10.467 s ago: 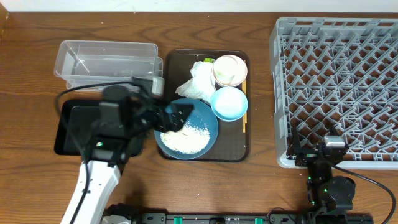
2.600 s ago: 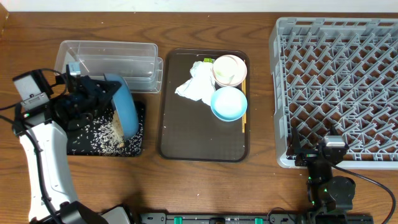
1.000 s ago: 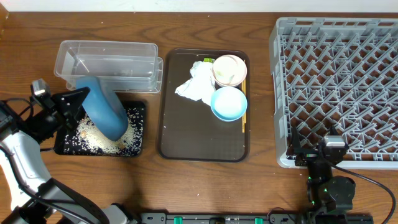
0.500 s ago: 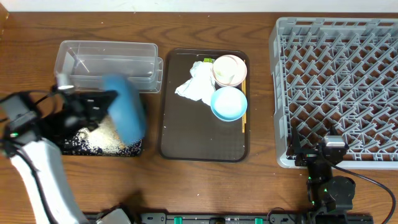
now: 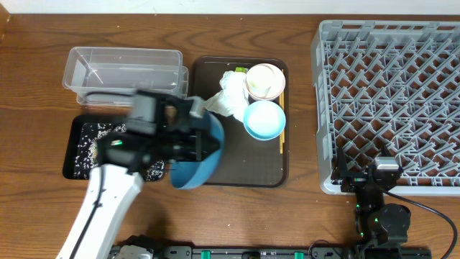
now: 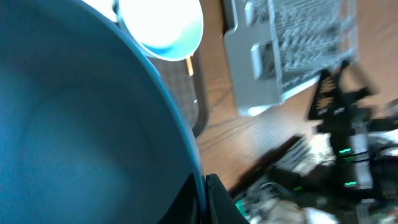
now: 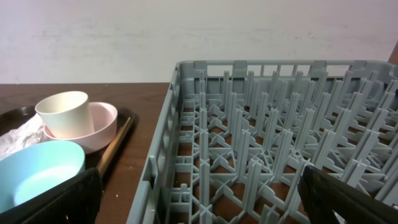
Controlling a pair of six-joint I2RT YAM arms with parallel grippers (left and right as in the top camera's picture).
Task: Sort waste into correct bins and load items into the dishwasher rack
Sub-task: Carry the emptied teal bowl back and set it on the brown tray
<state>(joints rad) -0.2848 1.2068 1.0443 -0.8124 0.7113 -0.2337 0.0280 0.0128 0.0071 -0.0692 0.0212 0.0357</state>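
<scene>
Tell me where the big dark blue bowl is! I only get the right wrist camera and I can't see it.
Observer: The left gripper is shut on the rim of the dark blue bowl, at the front left corner of the brown tray.
Operator: Is there rice in it?
Observer: None shows inside it in the left wrist view.
Operator: So where's the rice?
Observer: The rice grains lie in the black tray, left of the brown tray.
</scene>
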